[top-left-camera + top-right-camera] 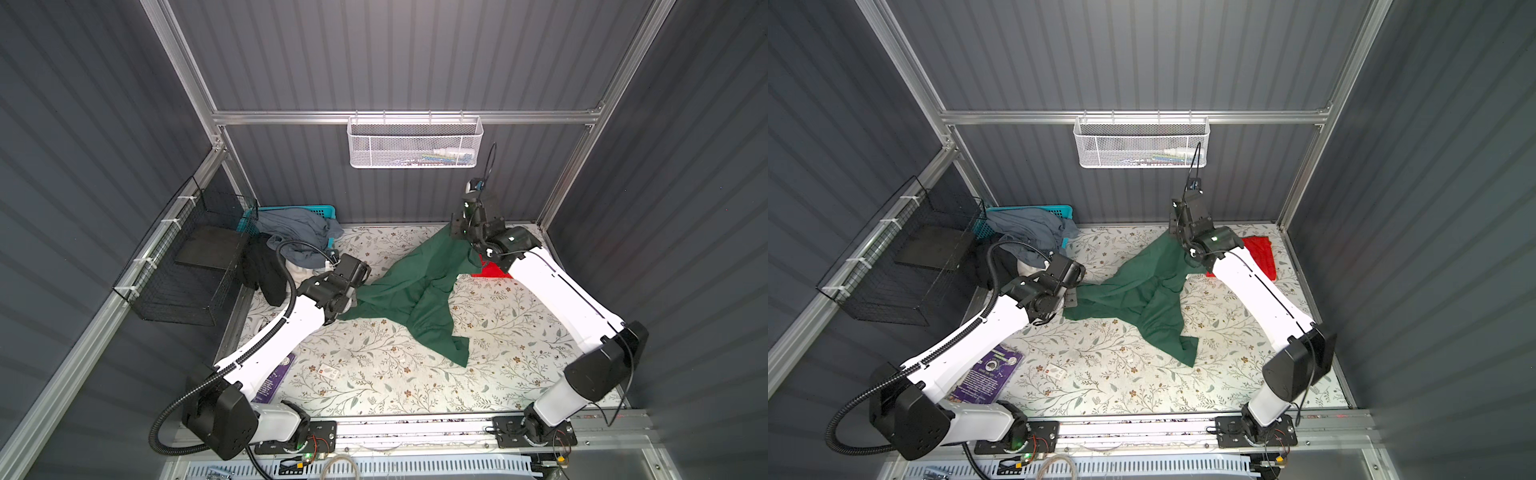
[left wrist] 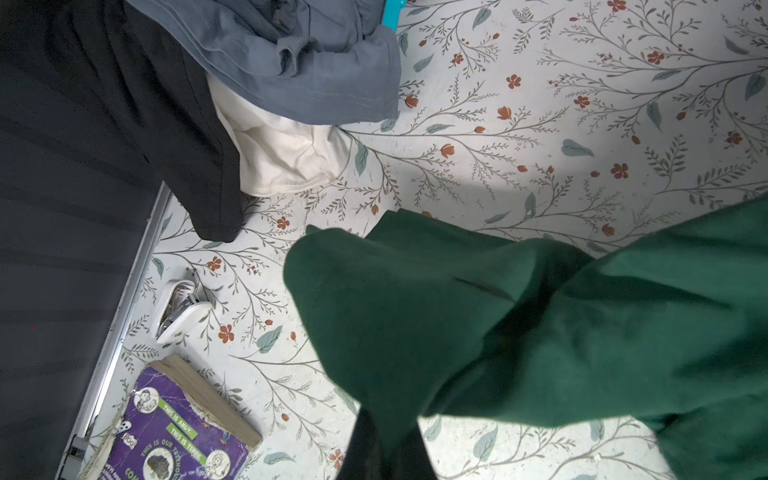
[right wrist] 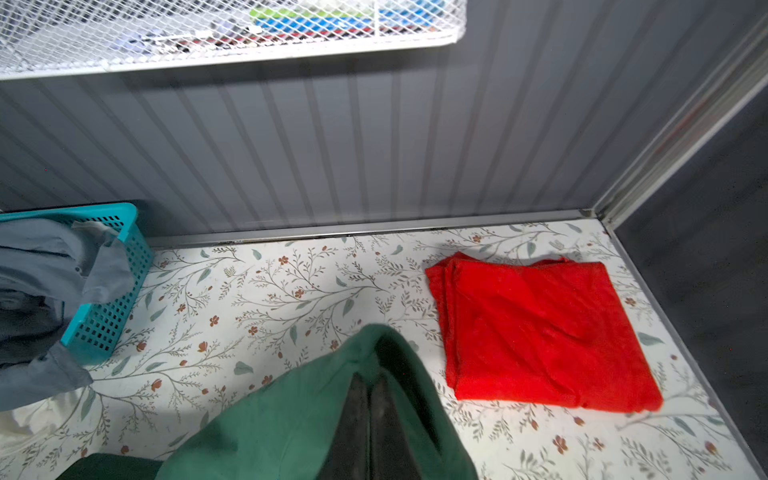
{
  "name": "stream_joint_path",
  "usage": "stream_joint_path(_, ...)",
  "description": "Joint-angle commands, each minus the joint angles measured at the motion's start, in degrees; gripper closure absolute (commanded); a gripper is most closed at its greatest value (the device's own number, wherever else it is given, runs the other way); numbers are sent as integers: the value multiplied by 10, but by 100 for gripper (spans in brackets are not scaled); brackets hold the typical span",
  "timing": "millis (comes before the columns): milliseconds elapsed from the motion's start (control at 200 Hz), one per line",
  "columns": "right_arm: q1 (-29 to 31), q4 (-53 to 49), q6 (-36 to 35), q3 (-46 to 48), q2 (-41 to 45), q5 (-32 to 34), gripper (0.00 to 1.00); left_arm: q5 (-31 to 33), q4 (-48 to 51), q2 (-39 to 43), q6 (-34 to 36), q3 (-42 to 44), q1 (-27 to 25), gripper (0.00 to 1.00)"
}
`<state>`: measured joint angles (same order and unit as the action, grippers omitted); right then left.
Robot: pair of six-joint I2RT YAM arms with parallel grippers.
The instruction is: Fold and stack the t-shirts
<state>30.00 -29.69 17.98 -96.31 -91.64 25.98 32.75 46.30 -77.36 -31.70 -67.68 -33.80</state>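
A purple paperback book (image 1: 988, 376) lay at the lower left of the floral-patterned desk (image 1: 374, 374). Mid-frame in both top views sprawled the crumpled dark green cotton t-shirt (image 1: 419, 286). Its left edge was clamped in the left hand (image 2: 386, 432), and its upper corner was pinched in the right hand (image 3: 370, 386), above the desk. Behind, at upper right, 1 folded bright red t-shirt (image 3: 540, 332) lay flat.
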Motion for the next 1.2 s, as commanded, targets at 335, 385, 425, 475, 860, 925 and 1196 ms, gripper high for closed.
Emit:
stream_joint_path(335,-1,-91,79,176,149,20,100,-5,-21,-4,14,-2,2,100)
stream_joint_path(385,0,-96,78,176,158,17,100,-8,-26,-5,18,-5,2,100)
stream_joint_path(425,-1,-98,77,176,163,16,100,-13,-32,-6,21,-5,2,100)
stream_joint_path(475,-1,-107,75,175,171,22,100,-19,-37,-10,23,-6,2,100)
stream_joint_path(860,-9,-122,103,236,220,2,100,-75,-81,-57,25,2,2,100)
stream_joint_path(925,-10,-119,110,247,219,-5,100,-84,-84,-63,31,-4,2,100)
stream_joint_path(1196,-28,-125,86,237,216,5,100,-73,-62,-44,54,-71,8,100)
